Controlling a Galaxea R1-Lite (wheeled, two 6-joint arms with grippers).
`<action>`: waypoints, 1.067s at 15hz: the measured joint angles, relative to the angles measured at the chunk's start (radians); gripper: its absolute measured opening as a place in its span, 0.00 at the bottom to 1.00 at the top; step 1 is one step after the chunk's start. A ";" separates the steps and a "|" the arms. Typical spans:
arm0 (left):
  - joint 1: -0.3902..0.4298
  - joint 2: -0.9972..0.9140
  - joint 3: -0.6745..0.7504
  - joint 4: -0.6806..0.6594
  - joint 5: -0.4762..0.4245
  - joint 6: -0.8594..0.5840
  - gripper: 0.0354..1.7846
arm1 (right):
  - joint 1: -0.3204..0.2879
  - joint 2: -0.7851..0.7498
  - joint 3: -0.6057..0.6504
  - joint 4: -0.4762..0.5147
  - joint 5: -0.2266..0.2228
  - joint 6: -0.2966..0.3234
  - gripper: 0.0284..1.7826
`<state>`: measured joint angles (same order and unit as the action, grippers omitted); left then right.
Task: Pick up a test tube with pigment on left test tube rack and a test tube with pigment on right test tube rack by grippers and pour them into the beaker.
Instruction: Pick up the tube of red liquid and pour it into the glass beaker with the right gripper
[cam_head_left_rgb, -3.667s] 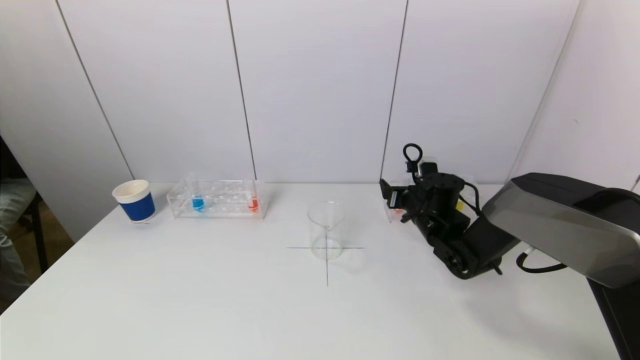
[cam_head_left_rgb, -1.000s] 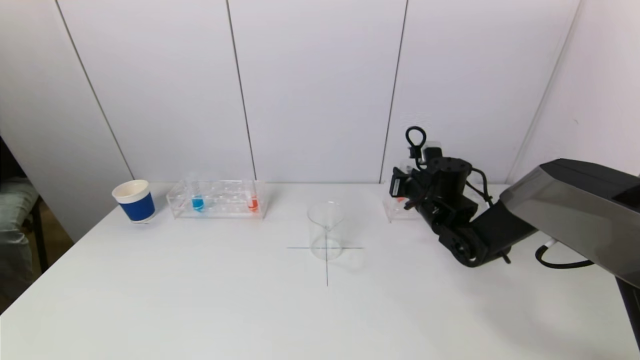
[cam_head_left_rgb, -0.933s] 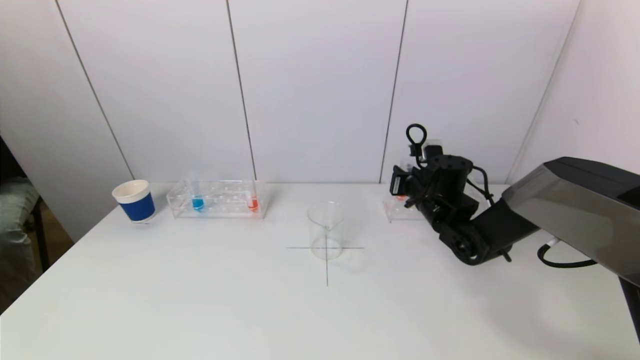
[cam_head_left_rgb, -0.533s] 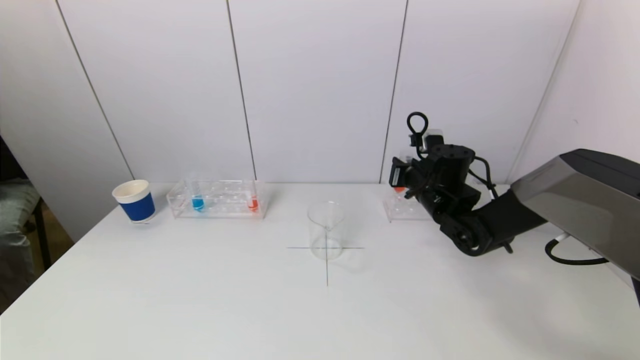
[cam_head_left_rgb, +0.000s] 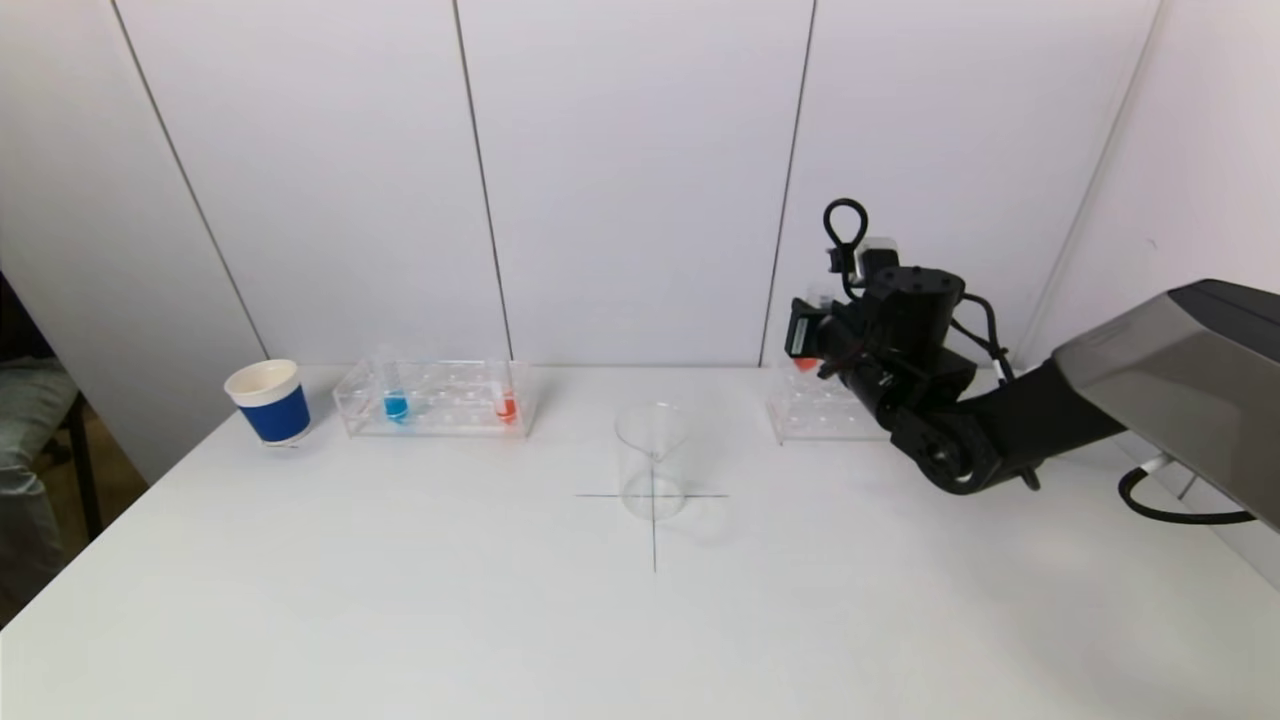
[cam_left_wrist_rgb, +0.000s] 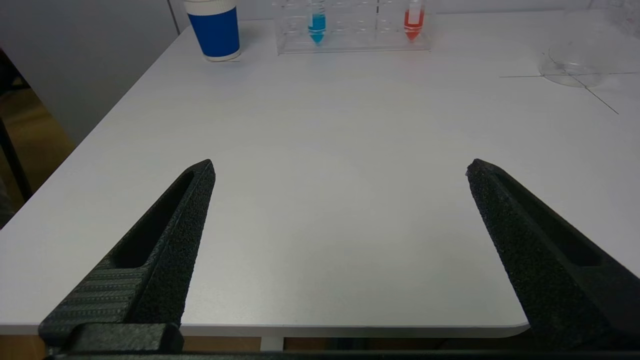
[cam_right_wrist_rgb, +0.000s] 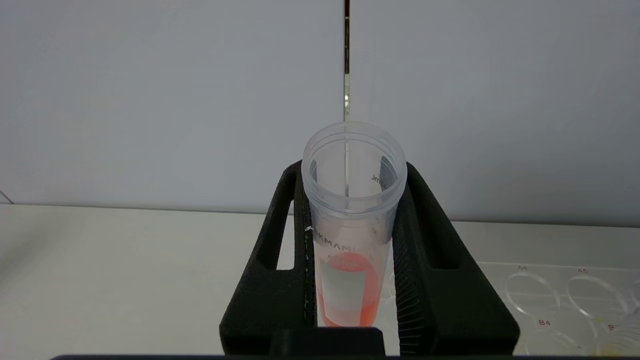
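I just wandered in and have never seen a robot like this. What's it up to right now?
The right gripper is shut on a test tube of red pigment, held upright above the right test tube rack. The empty beaker waits mid-table; nothing is poured yet. The left gripper hangs open over the near table edge, holding nothing. The left test tube rack holds a blue tube and a red tube, beside a blue paper cup.

Bright, even overhead light leaves only faint soft shadows on the white bench (cam_head_left_rgb: 400, 600), with everything reasonably sharp.
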<state>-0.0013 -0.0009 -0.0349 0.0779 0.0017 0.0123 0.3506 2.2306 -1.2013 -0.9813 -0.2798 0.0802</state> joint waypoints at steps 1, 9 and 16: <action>0.000 0.000 0.000 0.000 0.000 0.000 0.99 | -0.001 -0.009 -0.001 0.013 0.000 -0.001 0.27; 0.000 0.000 0.000 0.000 0.000 0.000 0.99 | -0.001 -0.123 -0.003 0.105 0.020 -0.069 0.27; 0.000 0.000 0.000 0.000 0.000 0.000 0.99 | 0.021 -0.229 0.000 0.158 0.093 -0.197 0.27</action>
<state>-0.0013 -0.0009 -0.0351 0.0779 0.0013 0.0123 0.3713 2.0017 -1.2017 -0.8236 -0.1870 -0.1168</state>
